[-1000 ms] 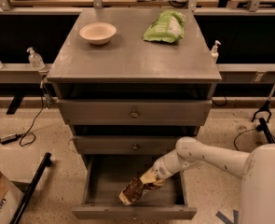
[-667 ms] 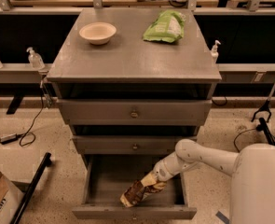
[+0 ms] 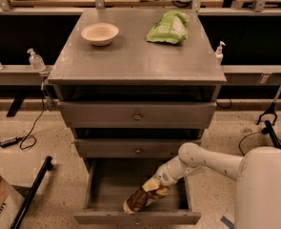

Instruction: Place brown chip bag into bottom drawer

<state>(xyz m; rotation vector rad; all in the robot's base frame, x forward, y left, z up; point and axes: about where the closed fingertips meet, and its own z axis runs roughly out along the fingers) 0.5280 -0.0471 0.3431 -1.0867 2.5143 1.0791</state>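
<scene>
White arm [image 3: 204, 159] reaching out from the pale rounded body [image 3: 266, 190] at lower right, elbow bent, forearm sloping down and to the left, pincer [image 3: 155, 185] low beneath the tabletop's [image 3: 135, 56] front edge, right of its middle, aimed down-left, letting go of the upper end of the brown chip bag [image 3: 141, 198]

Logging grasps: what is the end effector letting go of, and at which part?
The end effector, down in the open bottom drawer, is letting go of the brown chip bag at its upper tan end.

Three drawers [image 3: 137, 115] sat in one cabinet [image 3: 135, 61], the bottom drawer [image 3: 109, 185] lowest. There were two bags, a brown bag [image 3: 141, 199] and a green bag [image 3: 169, 27], one bowl [image 3: 99, 33] and two pump bottles [image 3: 35, 60] [image 3: 219, 52]. One gripper [image 3: 154, 187] was letting go of the brown bag inside the bottom drawer.
</scene>
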